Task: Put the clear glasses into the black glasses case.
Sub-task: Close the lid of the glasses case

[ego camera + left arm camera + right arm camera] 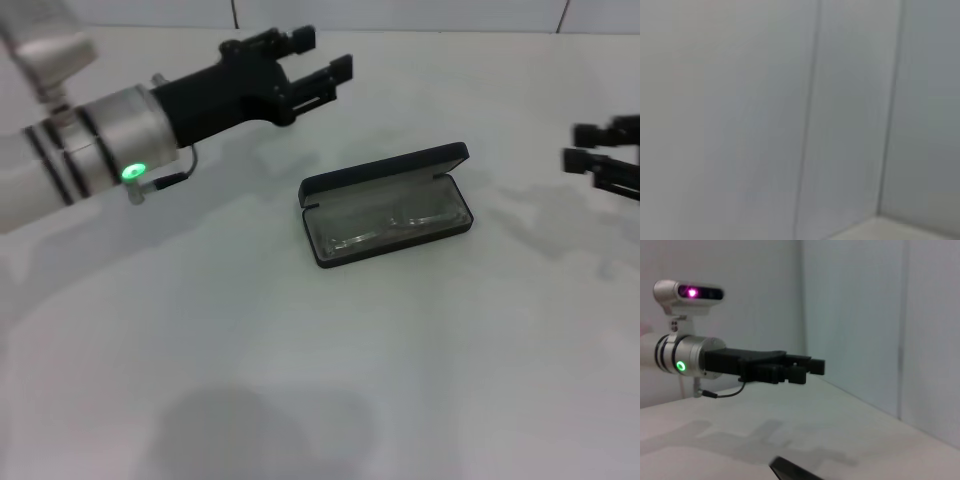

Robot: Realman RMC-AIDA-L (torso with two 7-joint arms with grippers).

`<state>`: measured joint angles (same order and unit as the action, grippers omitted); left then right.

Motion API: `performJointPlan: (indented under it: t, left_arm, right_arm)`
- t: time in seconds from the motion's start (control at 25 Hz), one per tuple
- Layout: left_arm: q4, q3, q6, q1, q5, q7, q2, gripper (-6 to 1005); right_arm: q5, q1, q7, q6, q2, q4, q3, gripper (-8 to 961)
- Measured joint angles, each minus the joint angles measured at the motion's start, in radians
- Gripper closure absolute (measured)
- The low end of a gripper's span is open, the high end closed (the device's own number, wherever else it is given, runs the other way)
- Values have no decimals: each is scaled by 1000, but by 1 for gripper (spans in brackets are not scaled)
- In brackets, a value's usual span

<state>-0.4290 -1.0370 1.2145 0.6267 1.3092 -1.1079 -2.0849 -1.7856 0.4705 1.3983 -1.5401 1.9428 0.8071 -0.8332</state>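
Across the white table [330, 380] the largest thing in the head view is the left arm, coming in from the near left and reaching toward the far middle. Its silver wrist carries a lit green lamp [133, 171], and the black left gripper [322, 62] hangs above the surface with its two fingers spread apart, nothing between them and nothing touched. From the right wrist view the same left gripper [812, 367] shows side-on, raised clear of the table.

Next in size, the black glasses case [388, 204] lies open near the table's middle, well apart from both grippers, its lid tipped back on the far side. The clear glasses [385, 225] rest inside the grey-lined tray, folded, their faint outline filling most of its length.

At the right edge of the head view only part of the right gripper [605, 160] shows, held above the table; its fingers are partly open. The left wrist view shows only a pale wall.
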Motion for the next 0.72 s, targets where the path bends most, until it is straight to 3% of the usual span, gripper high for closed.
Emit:
performJointPlan:
  t: [0.12, 0.24, 0.32, 0.48, 0.72]
  left_arm:
    - [28, -66, -129, 53, 26, -40, -1, 313]
    - [68, -121, -245, 108, 43, -60, -7, 312]
    - [99, -147, -304, 143, 43, -61, -11, 311]
    - [133, -195, -343, 177, 41, -62, -13, 310]
    - [125, -294, -340, 174, 42, -69, -13, 309]
  right_arm:
    - [7, -29, 13, 19, 4, 2, 37, 657]
    - [3, -41, 8, 29, 17, 8, 69, 476]
    - [-1, -42, 7, 32, 18, 2, 72, 471]
    - [-14, -39, 7, 49, 20, -3, 67, 461]
    - [-26, -32, 6, 52, 21, -3, 68, 449]
